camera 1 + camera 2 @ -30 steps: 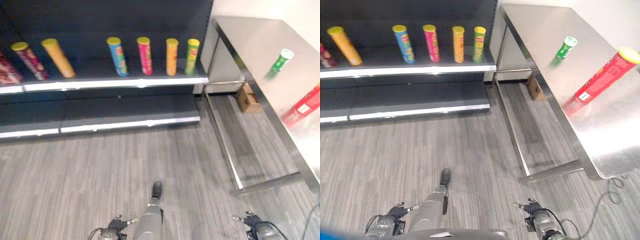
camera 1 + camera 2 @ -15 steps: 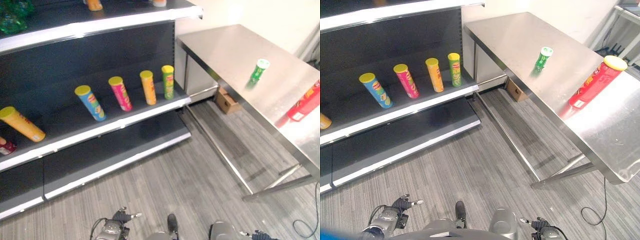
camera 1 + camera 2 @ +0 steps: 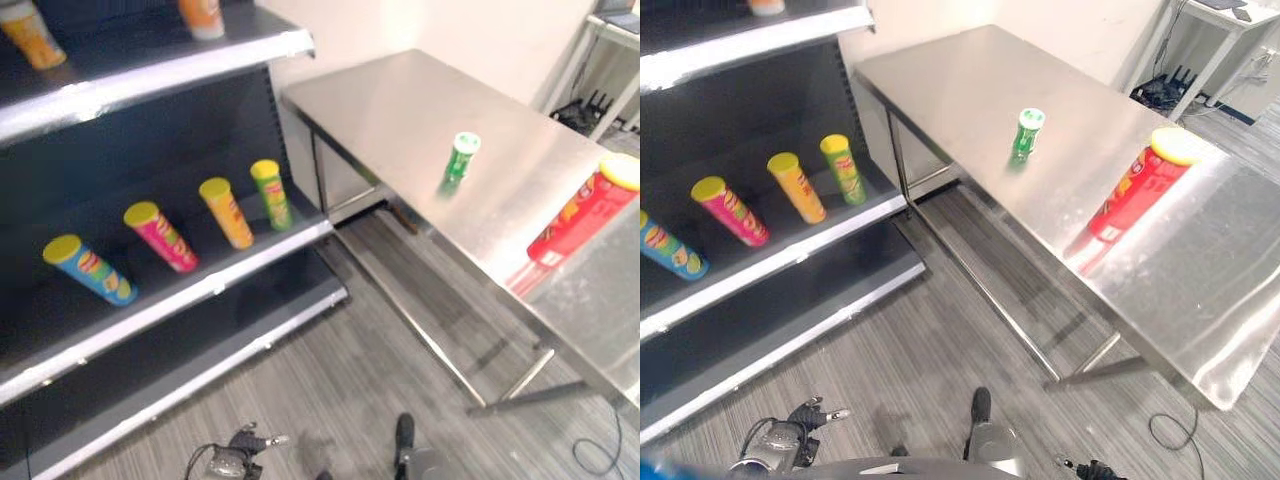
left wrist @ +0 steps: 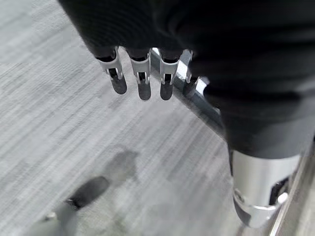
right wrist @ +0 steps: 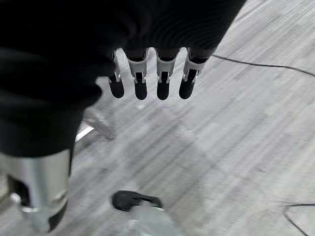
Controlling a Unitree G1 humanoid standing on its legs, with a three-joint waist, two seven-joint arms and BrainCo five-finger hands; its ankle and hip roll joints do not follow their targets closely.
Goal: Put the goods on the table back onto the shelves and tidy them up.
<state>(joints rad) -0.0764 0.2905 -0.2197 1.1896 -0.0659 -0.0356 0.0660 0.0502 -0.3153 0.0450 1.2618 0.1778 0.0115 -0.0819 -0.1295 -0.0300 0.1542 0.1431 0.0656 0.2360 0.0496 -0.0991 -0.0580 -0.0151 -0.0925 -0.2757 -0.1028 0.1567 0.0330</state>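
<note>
Right eye view has us standing off from the table [image 3: 970,90], which we'll use as our anchor. Two goods are on it: a small green can [image 3: 1027,131] upright around the middle, and a red can [image 3: 1136,186] nearer our edge, which looks tilted, though we can't be sure. Right beside the table, on its far-left side, is the shelf [image 3: 770,265] with a pink can [image 3: 728,209], an orange can [image 3: 797,186] and a yellow-green can [image 3: 842,168] in a row. Our left hand [image 4: 142,73] hangs low over the floor [image 3: 910,360], well short of the table, fingers straight and relaxed, holding nothing. Same story for our right hand [image 5: 147,73] in its wrist view, loose and empty. So nothing's picked up yet. What worries us: the steel top looks slick, so a clumsy reach could knock the red can over and send it rolling off the near edge. The green one sits further in, so we'd have to lean, and an arm could clip the red can on the way.
</note>
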